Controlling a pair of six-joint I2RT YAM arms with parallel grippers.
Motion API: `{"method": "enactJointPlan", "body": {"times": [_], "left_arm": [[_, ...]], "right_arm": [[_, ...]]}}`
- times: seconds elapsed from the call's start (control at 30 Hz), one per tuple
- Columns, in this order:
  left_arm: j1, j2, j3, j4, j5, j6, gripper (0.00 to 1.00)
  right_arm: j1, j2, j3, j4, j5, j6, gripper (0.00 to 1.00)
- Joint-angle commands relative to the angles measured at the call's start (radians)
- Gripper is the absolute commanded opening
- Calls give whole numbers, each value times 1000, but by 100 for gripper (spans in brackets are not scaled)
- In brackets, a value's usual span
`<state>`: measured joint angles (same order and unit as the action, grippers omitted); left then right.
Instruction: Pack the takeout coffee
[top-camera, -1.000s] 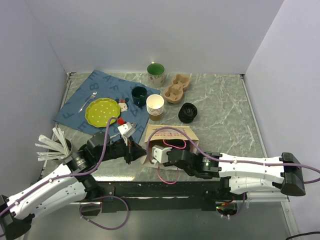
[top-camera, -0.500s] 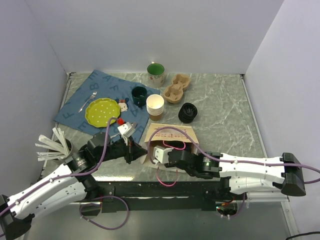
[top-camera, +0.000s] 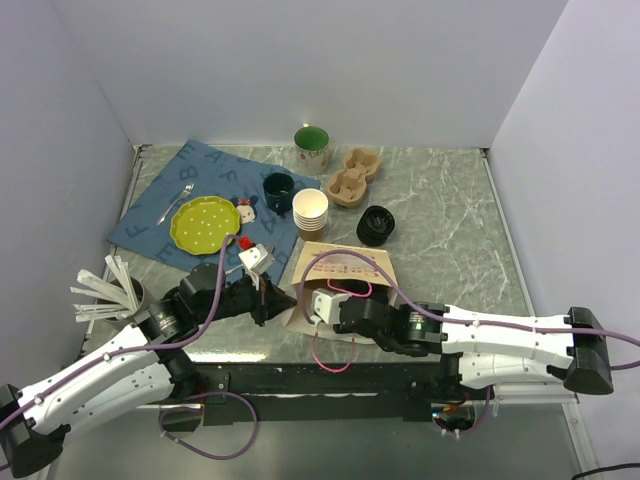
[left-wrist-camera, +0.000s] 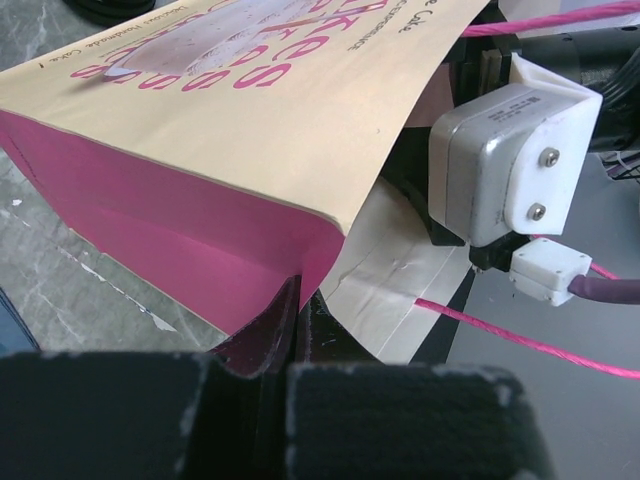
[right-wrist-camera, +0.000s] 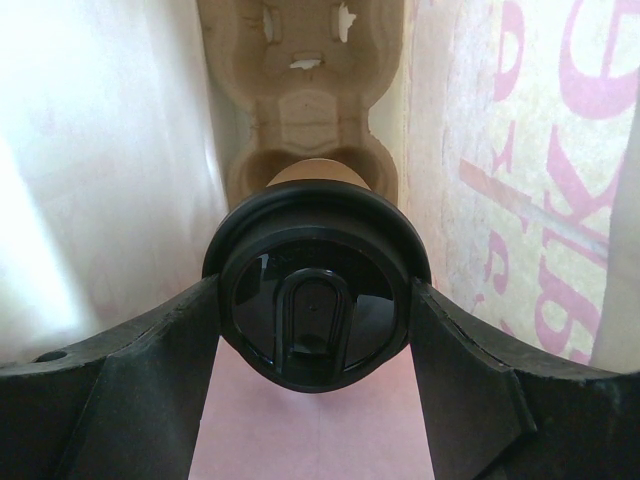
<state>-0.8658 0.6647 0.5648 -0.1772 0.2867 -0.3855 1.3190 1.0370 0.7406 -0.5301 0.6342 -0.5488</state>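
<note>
Gripping takeout coffee (right-wrist-camera: 312, 262) by black lid, right jaws spread wide, inside paper bag (left-wrist-camera: 220, 110); left jaws pinched shut on bag edge; pink print, "Cake" legible.

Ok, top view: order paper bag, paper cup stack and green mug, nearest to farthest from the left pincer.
1. Paper bag: pinched at its left edge.
2. Paper cup stack: just behind the bag.
3. Green mug: far back.

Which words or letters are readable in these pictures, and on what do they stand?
"AKES", large pink letters, cut off by the frame: bag.
"e Cake", small print at the edge of the same bag; the rest of that line is too blurred to read.
"A" and "F", repeated: blue cloth.
</note>
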Motion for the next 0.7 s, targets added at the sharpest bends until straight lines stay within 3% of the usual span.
{"method": "enactJointPlan", "body": {"times": [0.0, 0.67], "left_arm": [[-6, -11, 15, 44, 15, 5, 1], [-6, -25, 14, 41, 43, -9, 1]], "right_arm": [[-24, 9, 2, 65, 13, 7, 45], [-112, 90, -37, 285, -62, -83, 44]]}}
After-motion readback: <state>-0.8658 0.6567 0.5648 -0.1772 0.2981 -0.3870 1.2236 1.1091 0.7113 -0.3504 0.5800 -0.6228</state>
